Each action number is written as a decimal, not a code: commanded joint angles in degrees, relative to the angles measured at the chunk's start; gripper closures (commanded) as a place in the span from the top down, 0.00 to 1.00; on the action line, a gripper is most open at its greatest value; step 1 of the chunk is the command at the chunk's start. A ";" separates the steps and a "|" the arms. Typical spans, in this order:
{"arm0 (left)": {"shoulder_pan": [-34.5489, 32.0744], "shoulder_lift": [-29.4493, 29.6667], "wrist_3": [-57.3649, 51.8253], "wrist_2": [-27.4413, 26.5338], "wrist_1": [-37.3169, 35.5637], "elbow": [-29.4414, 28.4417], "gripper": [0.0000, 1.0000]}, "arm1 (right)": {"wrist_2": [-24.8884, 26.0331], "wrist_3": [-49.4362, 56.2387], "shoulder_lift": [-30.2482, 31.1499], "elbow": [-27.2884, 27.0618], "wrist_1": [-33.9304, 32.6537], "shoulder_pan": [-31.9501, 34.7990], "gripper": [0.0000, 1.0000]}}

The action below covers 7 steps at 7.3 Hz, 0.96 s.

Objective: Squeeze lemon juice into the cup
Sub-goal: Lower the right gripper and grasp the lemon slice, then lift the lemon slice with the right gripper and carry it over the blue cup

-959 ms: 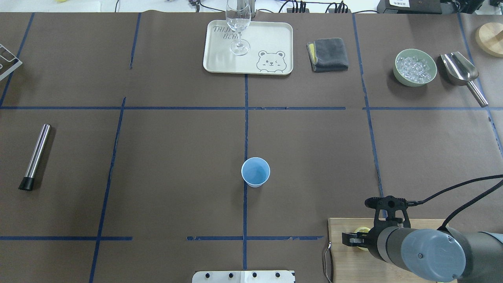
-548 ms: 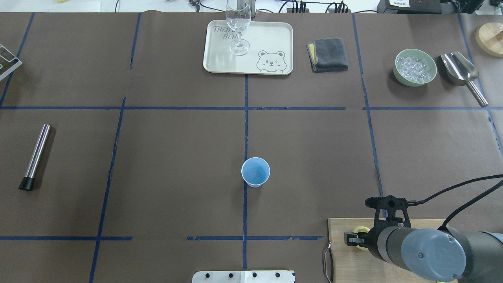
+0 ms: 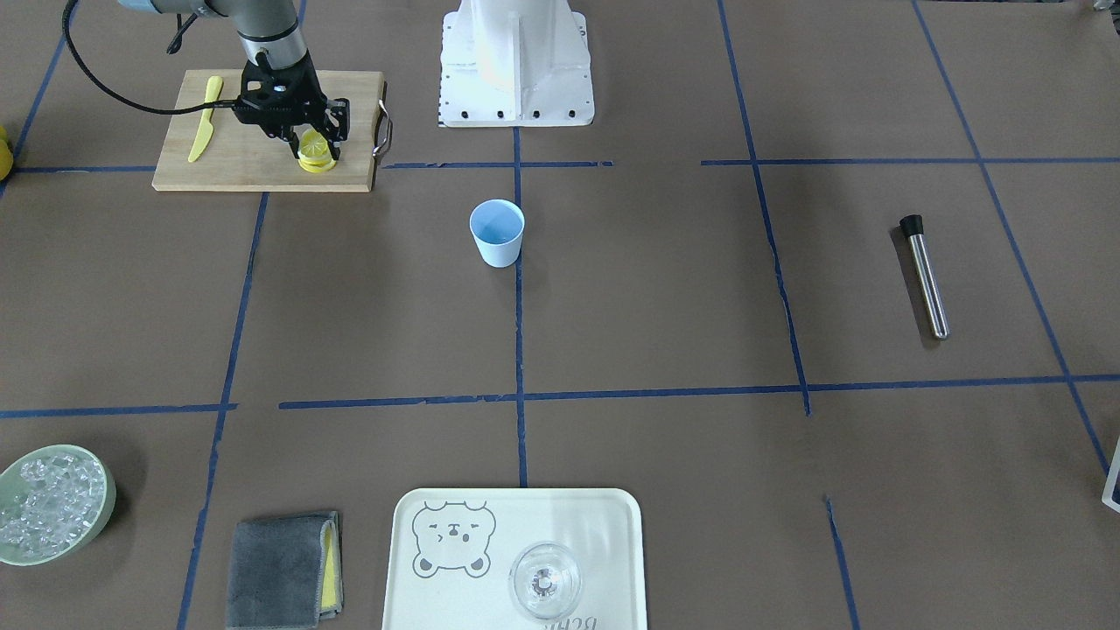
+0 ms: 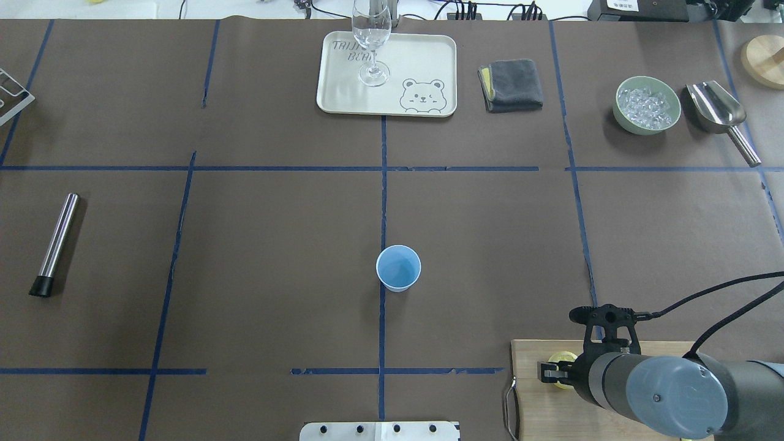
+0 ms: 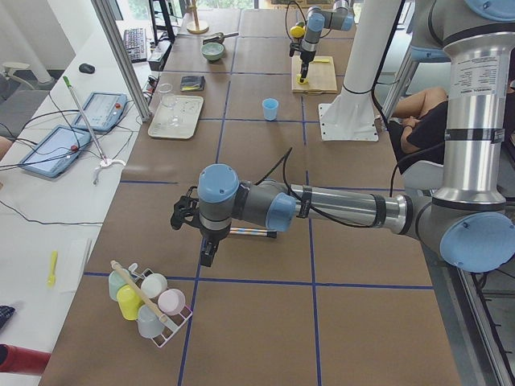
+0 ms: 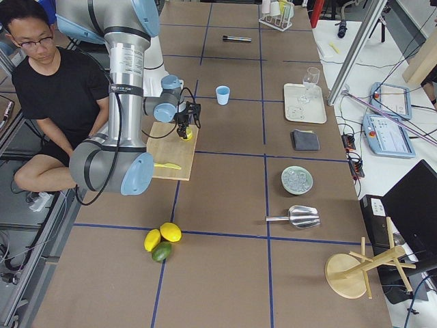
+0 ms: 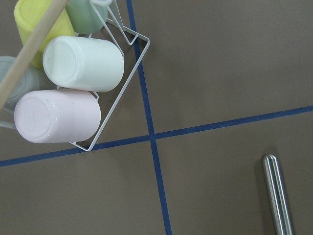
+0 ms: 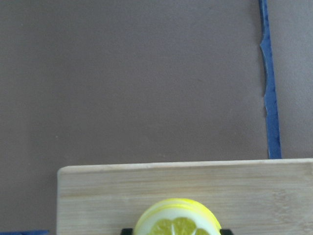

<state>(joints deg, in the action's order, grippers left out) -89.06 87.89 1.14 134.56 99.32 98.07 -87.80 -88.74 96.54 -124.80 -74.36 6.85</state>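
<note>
The light-blue cup point(image 4: 398, 267) stands upright mid-table on a blue tape line, also seen in the front view point(image 3: 497, 232). My right gripper point(image 3: 311, 144) points down over the wooden cutting board point(image 3: 236, 162). It is closing on a lemon slice point(image 8: 176, 221), its black fingertips near the rind on both sides. More slices lie stacked just below it point(image 3: 317, 163). In the overhead view the right gripper point(image 4: 556, 372) is mostly hidden by its wrist. My left gripper point(image 5: 206, 251) hangs over the table's far left end, and it is wide open.
A yellow plastic knife point(image 3: 204, 131) lies on the board. A steel muddler point(image 4: 56, 244), a bear tray point(image 4: 422, 61) with a wine glass point(image 4: 371, 37), a grey cloth point(image 4: 511, 84), an ice bowl point(image 4: 647, 104) and a scoop point(image 4: 719, 113) surround the cup. A cup rack point(image 7: 73, 83) is under the left wrist.
The right gripper's fingers have closed in on the lemon slice over the board. The arm has barely shifted. The cup has not moved.
</note>
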 commanded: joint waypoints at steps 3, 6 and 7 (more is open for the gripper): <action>0.03 0.00 0.00 0.00 0.00 -0.07 1.00 | -0.27 -0.03 1.63 -2.81 -0.52 0.18 0.27; 0.03 0.00 0.00 -0.09 0.00 -0.07 1.00 | -1.49 -0.03 3.22 -8.86 -2.52 0.53 0.29; 0.03 0.00 0.00 -0.09 0.00 -0.07 1.00 | -2.63 -0.03 2.61 -10.80 -5.15 1.66 0.30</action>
<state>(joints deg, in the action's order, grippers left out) -89.03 87.89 1.14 134.48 99.32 98.00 -89.35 -88.77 99.45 -132.94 -76.89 7.57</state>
